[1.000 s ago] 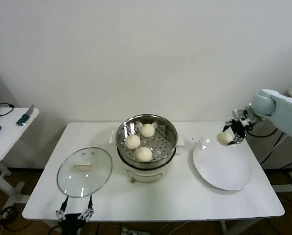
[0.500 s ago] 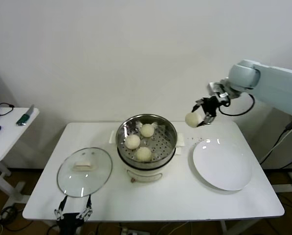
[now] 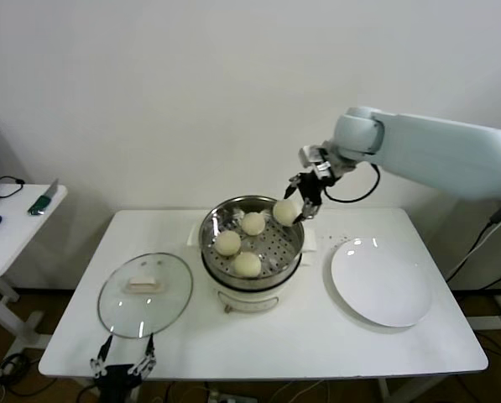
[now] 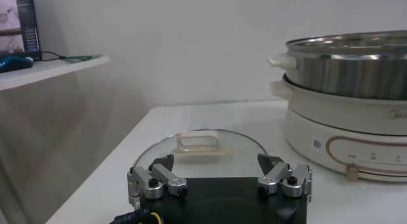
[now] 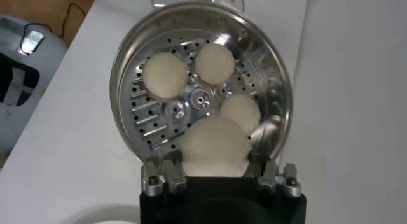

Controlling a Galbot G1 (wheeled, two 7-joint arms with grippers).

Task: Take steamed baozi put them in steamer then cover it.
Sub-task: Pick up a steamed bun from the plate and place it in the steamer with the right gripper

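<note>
Head view — right tool (image 3: 296,207) clamps 1 baozi (image 3: 284,211) over steamer (image 3: 252,225) rim; left tool (image 3: 122,367) apart.

Test lab: bare white wall (image 3: 191,92), white folding table (image 3: 317,336), side table (image 3: 15,227) at left holding loose cables (image 3: 7,186).

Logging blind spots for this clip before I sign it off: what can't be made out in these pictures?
- Head view: the left gripper is cut off by the bottom edge.
- Left wrist view: the steamer wall hides its inside, so no baozi show there.
- Right wrist view: the held baozi covers part of the steamer floor, and the right gripper body hides its underside.
- Left wrist view: the cover is partly hidden behind the gripper.
</note>
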